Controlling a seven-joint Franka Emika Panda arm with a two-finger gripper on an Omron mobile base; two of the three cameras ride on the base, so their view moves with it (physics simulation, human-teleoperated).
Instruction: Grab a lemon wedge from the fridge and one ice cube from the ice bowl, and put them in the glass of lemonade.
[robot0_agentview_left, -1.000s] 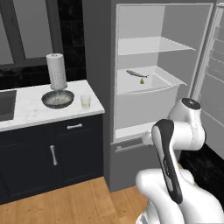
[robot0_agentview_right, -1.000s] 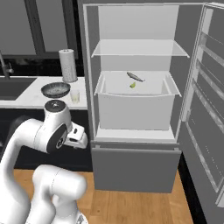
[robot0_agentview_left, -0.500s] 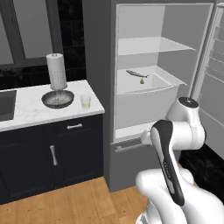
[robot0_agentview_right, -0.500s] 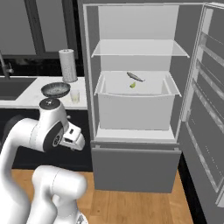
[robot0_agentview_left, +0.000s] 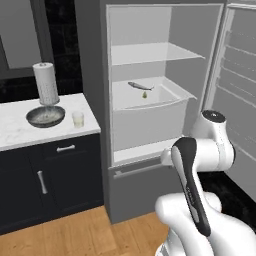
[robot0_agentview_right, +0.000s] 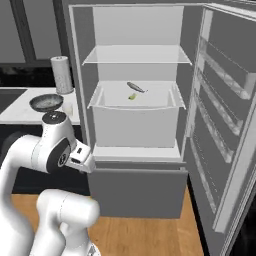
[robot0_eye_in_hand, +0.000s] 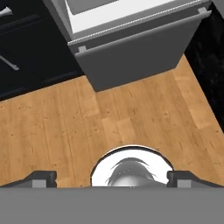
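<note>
Wedge: tiny yellowish-green lemon wedge (robot0_agentview_left: 145, 94) (robot0_agentview_right: 132, 97), lying in the white fridge drawer (robot0_agentview_left: 150, 102) (robot0_agentview_right: 135, 105), near its middle, just beside a slender grey fish-shaped object (robot0_agentview_left: 140, 86) (robot0_agentview_right: 136, 87); whether the two touch cannot be told.
Handling: judged light, soft and wet-skinned, so likely slippery; a gentle pinch across its flat cut faces seems safest, closing slowly and clear of the fish.
Fridge: tall matte grey fridge (robot0_agentview_left: 95, 75) (robot0_agentview_right: 77, 75) with its door swung wide; the upper white shelf (robot0_agentview_left: 155, 51) carries nothing that can be seen.
Bowl: wide shallow dark mottled ice bowl (robot0_agentview_left: 45, 116) (robot0_agentview_right: 46, 103) at the rear of the white marble counter (robot0_agentview_left: 15, 132); pale contents, single cubes too small to tell.
Glass: small clear glass of lemonade (robot0_agentview_left: 78, 119), holding pale yellow liquid, just beside the bowl, towards the counter's fridge-side edge.
Towel: white perforated paper-towel cylinder (robot0_agentview_left: 45, 82) upright behind the bowl.
Gripper: two-finger gripper (robot0_eye_in_hand: 111, 178) pointing down at the wooden floor (robot0_eye_in_hand: 131, 127), jaws fully apart, holding nothing.
</note>
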